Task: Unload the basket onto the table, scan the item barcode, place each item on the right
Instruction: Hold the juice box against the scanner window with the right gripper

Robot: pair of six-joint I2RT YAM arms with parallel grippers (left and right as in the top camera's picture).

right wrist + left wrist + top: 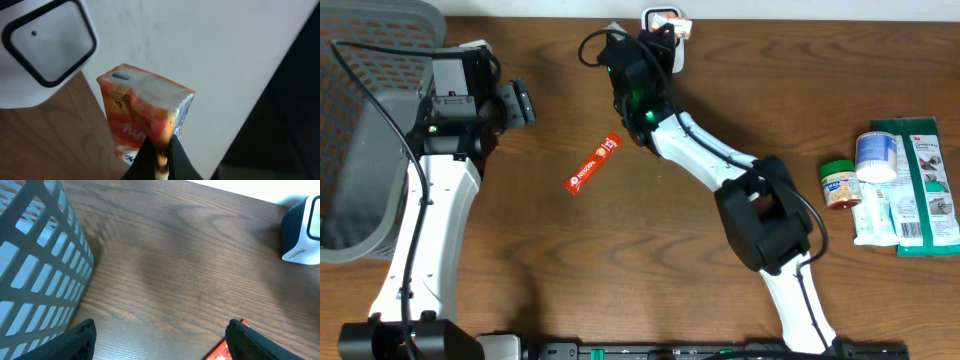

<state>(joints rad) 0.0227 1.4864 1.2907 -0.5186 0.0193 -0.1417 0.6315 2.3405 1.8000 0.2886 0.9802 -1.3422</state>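
Nearest the arm bases, well to the right of the scanner (pixel 665 45) and nearer than it, waits a cluster of goods: a small jar (pixel 838 184), a white bottle (pixel 875 158) and a green pack (pixel 923 186). Their print is too small to read, though the pack's corner mark may be 3M. They look like items queued for scanning.

Further in, nearer than the scanner and to its left, a red sachet (pixel 592 165) lies flat on the tabletop (pixel 740 90). Its white lettering appears to read Nescafé.

Left of the scanner, the left gripper (pixel 523 101) hangs released and empty just beside the grey basket (pixel 365 150), probably the drop-off for scanned goods.

At the far edge, the right gripper (pixel 161 150) is clenched on the lower end of an orange soft packet. It holds the packet upright just beside the scanner's dark window, apart from it. That pinch leaves the packet's faces bare, presumably so a barcode can be turned toward the window. No barcode shows on the sides in view. The packet's lettering is cut off by the fingers, and the scanner's small printed word is too blurred to read.
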